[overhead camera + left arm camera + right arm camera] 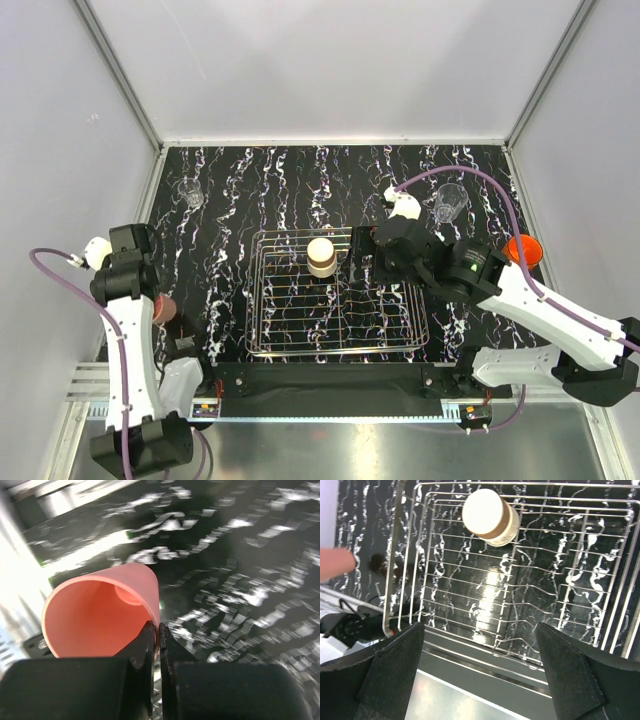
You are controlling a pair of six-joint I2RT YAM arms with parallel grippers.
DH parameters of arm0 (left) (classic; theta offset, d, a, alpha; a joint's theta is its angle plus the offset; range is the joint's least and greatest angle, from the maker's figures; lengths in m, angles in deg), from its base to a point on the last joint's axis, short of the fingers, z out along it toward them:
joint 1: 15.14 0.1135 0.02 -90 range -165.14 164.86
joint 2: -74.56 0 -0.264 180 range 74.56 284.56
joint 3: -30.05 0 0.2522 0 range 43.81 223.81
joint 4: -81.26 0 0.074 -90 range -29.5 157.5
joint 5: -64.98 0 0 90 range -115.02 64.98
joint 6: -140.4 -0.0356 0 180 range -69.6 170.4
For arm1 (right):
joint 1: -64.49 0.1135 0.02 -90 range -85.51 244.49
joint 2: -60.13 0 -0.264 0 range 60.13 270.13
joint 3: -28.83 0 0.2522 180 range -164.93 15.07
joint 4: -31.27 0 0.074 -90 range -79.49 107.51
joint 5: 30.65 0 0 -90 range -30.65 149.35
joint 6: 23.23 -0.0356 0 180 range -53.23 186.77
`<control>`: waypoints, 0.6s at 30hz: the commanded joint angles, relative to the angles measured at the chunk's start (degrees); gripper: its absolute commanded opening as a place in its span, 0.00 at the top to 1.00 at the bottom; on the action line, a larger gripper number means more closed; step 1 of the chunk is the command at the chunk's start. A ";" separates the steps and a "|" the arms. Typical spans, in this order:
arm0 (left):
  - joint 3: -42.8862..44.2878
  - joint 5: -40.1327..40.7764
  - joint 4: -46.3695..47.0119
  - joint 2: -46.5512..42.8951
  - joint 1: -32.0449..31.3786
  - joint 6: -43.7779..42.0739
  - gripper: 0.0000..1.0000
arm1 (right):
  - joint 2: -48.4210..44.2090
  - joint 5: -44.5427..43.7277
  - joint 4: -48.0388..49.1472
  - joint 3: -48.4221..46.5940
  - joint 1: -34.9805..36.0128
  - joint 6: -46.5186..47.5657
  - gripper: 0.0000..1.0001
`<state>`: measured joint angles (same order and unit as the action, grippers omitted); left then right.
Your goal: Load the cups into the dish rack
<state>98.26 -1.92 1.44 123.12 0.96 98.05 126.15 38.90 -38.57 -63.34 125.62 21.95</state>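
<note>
The silver wire dish rack (300, 330) sits at the table's near middle. The cream cup with a brown band (321, 256) stands upside down in its far part and shows in the right wrist view (490, 515). My left gripper (158, 640) is shut on the rim of the pale pink tumbler (100, 615), left of the rack (165, 309). My right gripper (480, 680) is open and empty over the rack's right side (368, 258). The orange cup (523, 250) stands at the right. One clear glass (190, 192) is far left, the other (449, 203) far right.
The table top is black marble-patterned (300, 180) with white walls round it. A metal rail (330, 400) runs along the near edge by the arm bases. My right arm (540, 305) stretches from the near right toward the rack.
</note>
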 commanded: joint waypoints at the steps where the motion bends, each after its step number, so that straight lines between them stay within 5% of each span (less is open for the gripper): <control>1: 3.55 -9.08 6.02 -2.58 -2.81 -4.41 1.00 | -1.16 1.20 3.51 0.19 0.22 0.26 0.00; 8: 2.94 -37.74 22.18 -11.54 -8.71 -15.84 1.00 | -0.46 1.81 3.78 0.19 0.22 -0.36 0.00; 18: -5.05 -74.56 54.06 -15.42 -13.72 -7.68 1.00 | -1.59 7.17 7.02 -0.08 0.22 0.25 0.00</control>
<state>95.09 -59.32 38.07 108.04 -11.41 86.84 126.06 43.19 -35.73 -62.88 125.62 21.93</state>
